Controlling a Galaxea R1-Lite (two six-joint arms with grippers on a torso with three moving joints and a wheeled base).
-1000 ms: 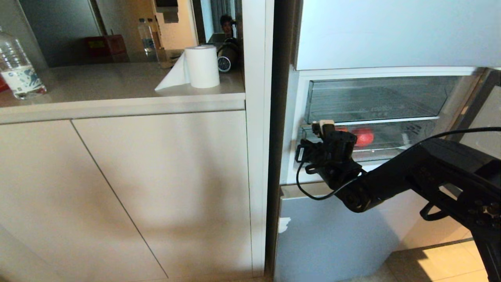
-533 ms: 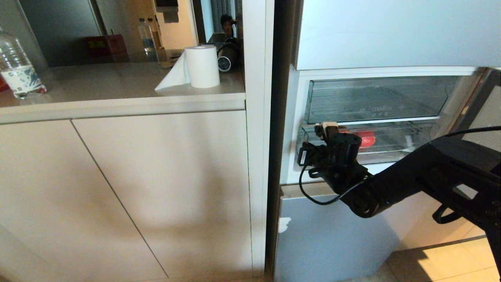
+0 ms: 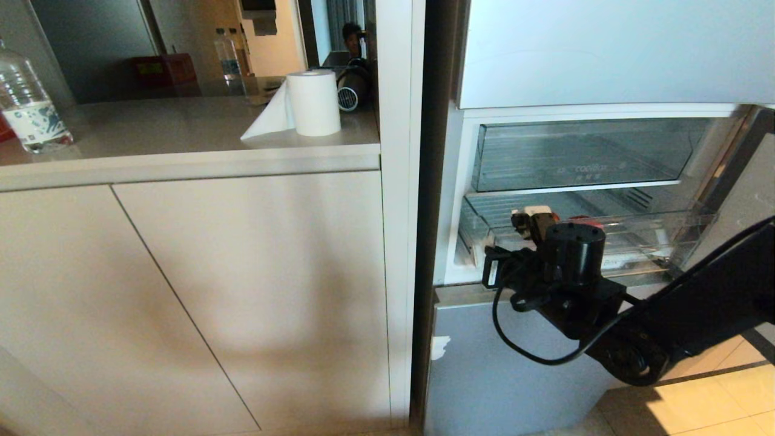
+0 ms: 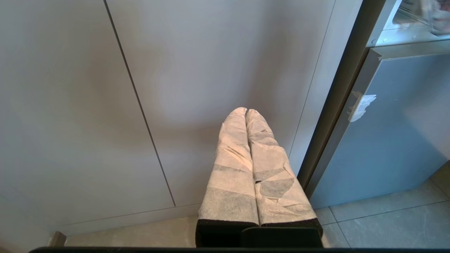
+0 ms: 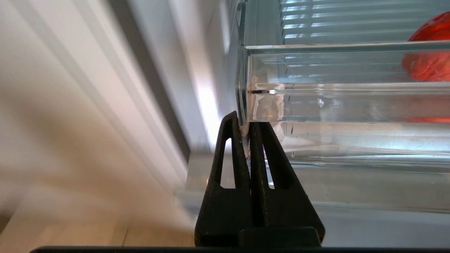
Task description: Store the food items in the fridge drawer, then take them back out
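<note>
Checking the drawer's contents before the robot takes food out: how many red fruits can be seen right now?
1. One red fruit shows through the clear front wall of the fridge drawer, toward its middle. The right arm hides much of that drawer in the head view, so a second may be hidden.

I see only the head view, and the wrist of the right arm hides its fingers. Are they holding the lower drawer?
Observer: Yes. The right wrist view shows the right gripper shut on the fridge drawer, at the front corner with the torn tape.
Operator: Is the red thing behind the wrist food?
Observer: Yes, a red fruit lies in the drawer, well away from that corner; only part of it shows.
Operator: And the left arm?
Observer: The left gripper is shut and empty, hanging low before the cabinet doors.
</note>
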